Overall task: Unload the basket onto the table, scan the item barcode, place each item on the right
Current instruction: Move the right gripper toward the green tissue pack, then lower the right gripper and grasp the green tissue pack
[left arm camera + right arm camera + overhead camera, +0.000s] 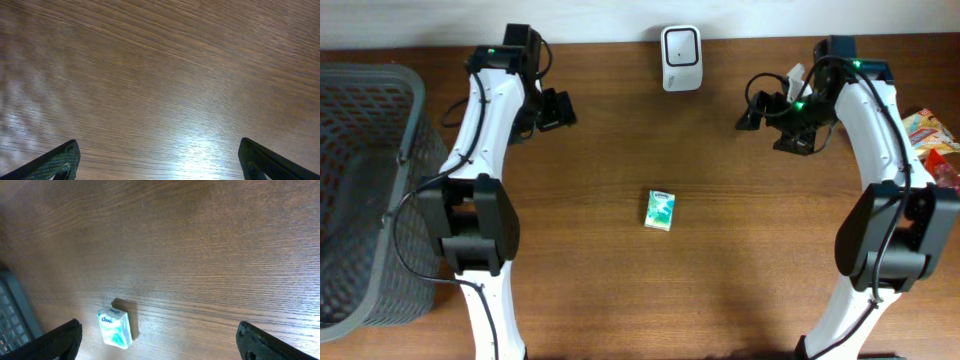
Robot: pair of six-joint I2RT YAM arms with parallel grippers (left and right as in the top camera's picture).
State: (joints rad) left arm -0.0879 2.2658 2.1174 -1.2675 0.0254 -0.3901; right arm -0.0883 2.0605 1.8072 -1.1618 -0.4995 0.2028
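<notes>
**Both tools spread wide, small pack alone at mid-desk**

From where I stand, the 2 arms reach over the far half of the brown wooden desk (600, 300), one on each side. The left tool (556, 110) hangs above bare wood near the far left. Its 2 fingers (65, 157) are spread well apart with nothing between them. The right tool (763, 113) hangs over the far right part of the desk, its jaws just as wide and gripping nothing.

The green-and-white pack (660, 210) lies flat near the middle of the desk, well apart from both tools. In the right wrist view it sits low and to the left, close to the left finger's tip in the picture but not touching it. I cannot make out a barcode on the face that shows.

The white scanner (680, 58) stands at the far edge, between the 2 arms and roughly in line with the pack. A grey mesh basket (360, 190) sits at the left end. Some colourful packets (932, 132) lie at the right edge.
</notes>
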